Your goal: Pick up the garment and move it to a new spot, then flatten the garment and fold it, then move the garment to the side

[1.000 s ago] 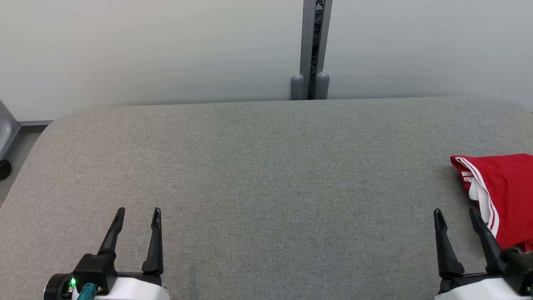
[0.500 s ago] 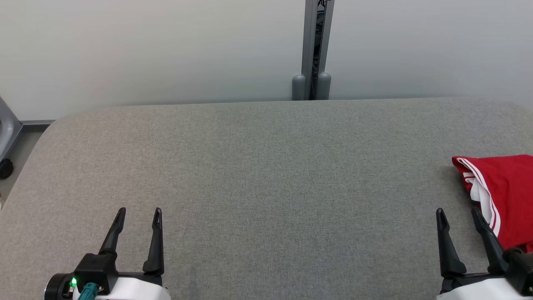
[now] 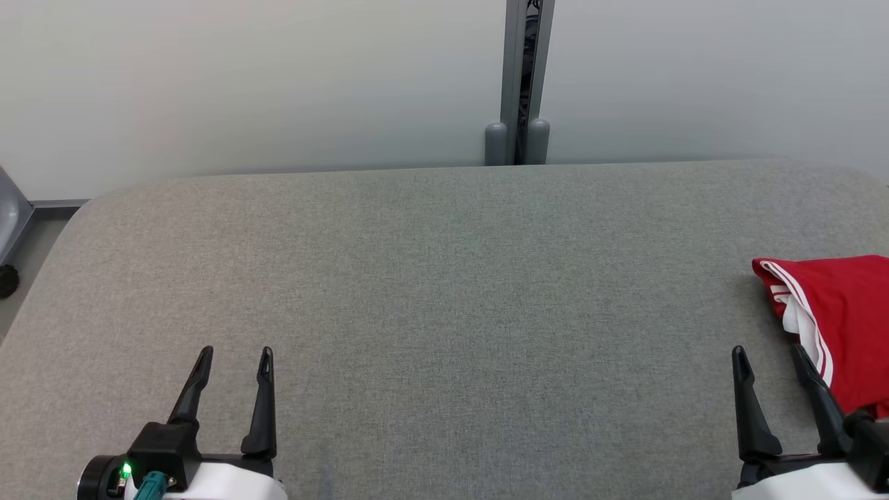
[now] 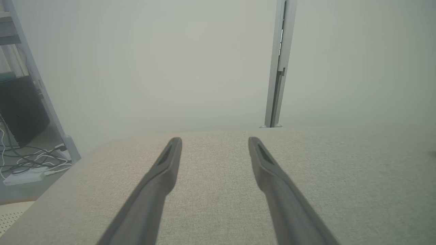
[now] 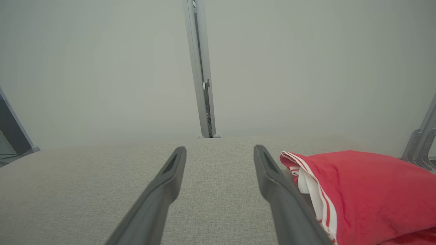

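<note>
Beside the right fingers [image 3: 749,406], spread like the left fingers [image 3: 262,410], lies the garment [image 3: 847,312].

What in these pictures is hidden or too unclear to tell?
Head view: the garment runs off the right edge, so its full shape and kind are unknown.
Right wrist view: part of it lies behind a finger of the right gripper and off the bottom edge.
Left wrist view: the floor cables are small and blurred.
</note>
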### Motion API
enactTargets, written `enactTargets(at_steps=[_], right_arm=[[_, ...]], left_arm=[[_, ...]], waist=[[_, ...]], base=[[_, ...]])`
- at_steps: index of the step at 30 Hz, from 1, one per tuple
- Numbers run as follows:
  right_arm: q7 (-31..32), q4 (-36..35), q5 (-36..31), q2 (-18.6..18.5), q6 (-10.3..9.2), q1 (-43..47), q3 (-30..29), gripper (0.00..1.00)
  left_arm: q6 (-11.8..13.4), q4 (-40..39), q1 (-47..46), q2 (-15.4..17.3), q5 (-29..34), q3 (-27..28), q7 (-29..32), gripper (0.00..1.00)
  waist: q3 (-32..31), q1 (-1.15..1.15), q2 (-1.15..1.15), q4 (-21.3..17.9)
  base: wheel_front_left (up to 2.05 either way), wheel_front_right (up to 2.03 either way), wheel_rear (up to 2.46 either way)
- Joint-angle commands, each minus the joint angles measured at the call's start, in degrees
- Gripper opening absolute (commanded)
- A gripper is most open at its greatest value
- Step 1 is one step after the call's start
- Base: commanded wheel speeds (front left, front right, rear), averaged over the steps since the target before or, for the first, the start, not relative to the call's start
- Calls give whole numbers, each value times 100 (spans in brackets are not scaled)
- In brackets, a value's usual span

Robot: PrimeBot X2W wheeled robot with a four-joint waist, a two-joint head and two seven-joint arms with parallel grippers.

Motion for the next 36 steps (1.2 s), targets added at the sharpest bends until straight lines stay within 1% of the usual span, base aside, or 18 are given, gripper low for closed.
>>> enactTargets(at_steps=[1,2,4,7,26,35,36], right_arm=[[20,-34,33,-8,2,55,-24,100],[-1,21,5,2,0,-1,-4,0],[32,113,91,12,0,-41,-29,0],[181,249,434,3,0,-174,-140,0],[946,1035,2232,-114,0,-912,-694,0],[1240,1343,2962,-163,0,-1202,-900,0],[1240,1343,2962,-163,0,-1202,-900,0]], left_arm=[[29,-17,-24,22,-34,-1,-12,100],[-4,14,6,-6,-2,-10,1,0],[-17,46,27,-42,-89,-14,9,0],[-61,81,-48,-83,-439,7,24,0],[-493,749,-704,-312,-2345,-16,42,0],[-650,932,-933,-402,-3099,-21,44,0],[-650,932,-933,-402,-3099,-21,44,0]], waist=[[3,0,0,1],[3,0,0,0],[4,0,0,-1],[7,0,0,-4],[22,0,0,-15],[31,0,0,-21],[31,0,0,-21]], base=[[0,0,0],[0,0,0],[0,0,0],[0,0,0],[0,0,0],[0,0,0],[0,0,0]])
